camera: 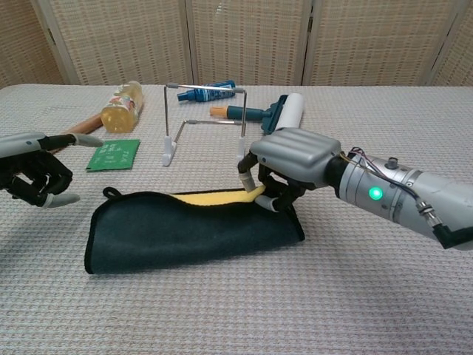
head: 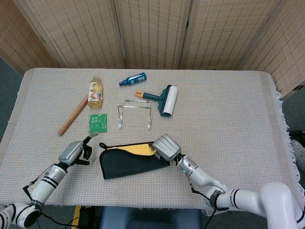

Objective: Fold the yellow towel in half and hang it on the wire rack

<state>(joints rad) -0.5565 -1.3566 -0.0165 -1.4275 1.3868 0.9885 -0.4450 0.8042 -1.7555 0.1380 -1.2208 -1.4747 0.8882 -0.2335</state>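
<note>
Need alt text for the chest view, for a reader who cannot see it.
The right hand pinches the far right corner of the folded towel, dark side up with a yellow strip showing, flat on the table. The left hand hovers left of it, holding nothing. The wire rack stands behind.
</note>
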